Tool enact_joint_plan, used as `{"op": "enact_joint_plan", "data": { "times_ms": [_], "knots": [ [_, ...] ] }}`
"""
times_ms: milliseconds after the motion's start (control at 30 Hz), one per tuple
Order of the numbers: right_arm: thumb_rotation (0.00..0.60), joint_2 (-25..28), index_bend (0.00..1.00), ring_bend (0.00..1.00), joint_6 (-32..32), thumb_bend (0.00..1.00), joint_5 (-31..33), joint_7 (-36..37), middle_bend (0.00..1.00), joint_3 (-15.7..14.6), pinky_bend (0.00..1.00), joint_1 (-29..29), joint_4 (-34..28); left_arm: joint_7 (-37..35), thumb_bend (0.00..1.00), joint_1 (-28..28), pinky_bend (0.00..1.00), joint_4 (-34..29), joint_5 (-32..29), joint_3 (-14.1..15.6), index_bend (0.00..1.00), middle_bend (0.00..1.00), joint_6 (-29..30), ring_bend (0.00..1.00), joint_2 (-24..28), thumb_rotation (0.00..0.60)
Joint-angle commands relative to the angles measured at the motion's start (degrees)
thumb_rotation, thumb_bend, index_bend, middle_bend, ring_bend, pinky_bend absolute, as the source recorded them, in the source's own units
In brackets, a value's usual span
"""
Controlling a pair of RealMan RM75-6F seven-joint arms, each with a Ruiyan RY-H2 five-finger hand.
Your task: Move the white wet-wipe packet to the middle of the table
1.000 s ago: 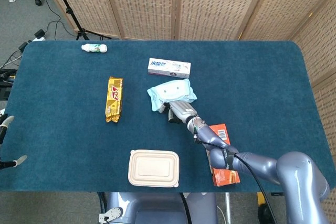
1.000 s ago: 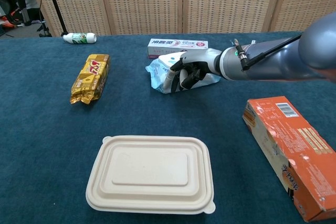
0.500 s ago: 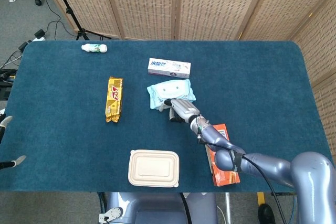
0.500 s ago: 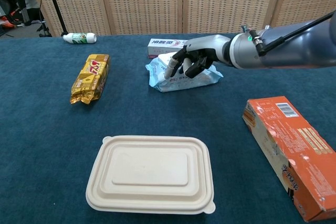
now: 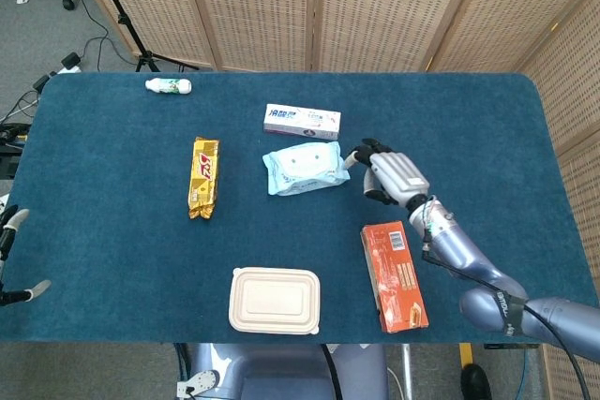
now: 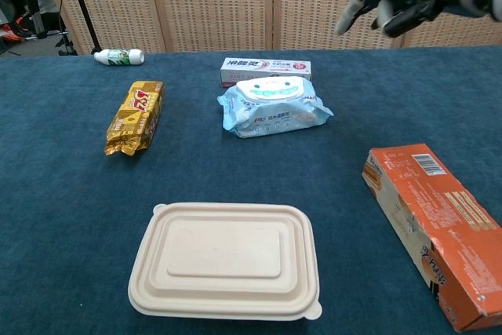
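wet-wipe packet (image 5: pixel 302 167) lies mid-surface just below toothpaste box (image 5: pixel 302 120) | my right hand (image 5: pixel 392 175) hovers beside, fingers spread, empty | looks placed

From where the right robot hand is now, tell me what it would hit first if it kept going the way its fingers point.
The right robot hand points left toward the wet-wipe packet, so probably that first. The hand is raised above the table, though, so it might pass over it; depth is unclear.
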Motion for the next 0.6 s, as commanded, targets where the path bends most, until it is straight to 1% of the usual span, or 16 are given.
{"op": "enact_joint_plan", "data": {
  "times_ms": [33, 67, 100, 133, 167, 233, 433, 500, 600],
  "knots": [
    [0.6, 4.0, 0.12, 0.02, 7.0, 0.35, -8.0, 5.4, 0.1, -1.2, 0.13, -6.9, -0.2, 0.5, 0.0, -0.2, 0.0, 0.3, -0.1, 0.0, 0.0, 0.0, -0.3, 0.0, -0.4, 0.6],
    [0.6, 4.6, 0.09, 0.01, 10.1, 0.2, -10.7, 6.5, 0.07, -1.9, 0.12, -9.1, 0.8, 0.8, 0.0, -0.3, 0.0, 0.4, -0.1, 0.0, 0.0, 0.0, -0.3, 0.0, -0.6, 0.6],
    [0.6, 4.9, 0.06, 0.0, 12.3, 0.06, -12.2, 6.9, 0.03, -2.4, 0.1, -10.6, 1.7, 1.1, 0.0, -0.3, 0.0, 0.5, -0.2, -0.1, 0.0, 0.0, -0.3, 0.0, -0.8, 0.6],
    [0.6, 5.0, 0.05, 0.0, 14.1, 0.02, -13.6, 7.5, 0.01, -3.0, 0.08, -11.9, 2.5, 1.4, 0.0, -0.3, 0.0, 0.6, -0.2, -0.1, 0.0, 0.0, -0.2, 0.0, -1.0, 0.6],
    [0.6, 5.4, 0.05, 0.0, 16.8, 0.0, -15.3, 8.6, 0.0, -3.8, 0.06, -13.9, 3.5, 1.9, 0.0, -0.3, 0.0, 0.7, -0.1, -0.2, 0.0, 0.0, 0.0, 0.0, -1.2, 0.6],
    [0.6, 5.8, 0.05, 0.0, 20.5, 0.0, -17.5, 10.9, 0.0, -4.8, 0.03, -16.8, 5.0, 2.5, 0.0, -0.2, 0.0, 0.7, 0.1, -0.2, 0.0, 0.0, 0.5, 0.0, -1.6, 0.6],
    [0.58, 4.4, 0.05, 0.0, 34.7, 0.0, -25.1, 15.0, 0.0, -8.6, 0.02, -26.0, 12.7, 3.3, 0.0, 0.4, 0.0, 0.7, 1.0, 0.0, 0.0, 0.0, 2.2, 0.0, -2.3, 0.6],
    [0.581, 3.3, 0.05, 0.0, 38.5, 0.0, -26.4, 15.7, 0.0, -9.4, 0.01, -28.5, 14.8, 3.5, 0.0, 0.5, 0.0, 0.8, 1.3, 0.0, 0.0, 0.0, 2.6, 0.0, -2.5, 0.6],
    [0.581, 1.5, 0.05, 0.0, 42.5, 0.0, -27.4, 16.7, 0.0, -10.2, 0.01, -31.4, 16.7, 3.8, 0.0, 0.6, 0.0, 1.2, 1.6, 0.1, 0.0, 0.0, 3.1, 0.0, -2.8, 0.6]
  ]
}}
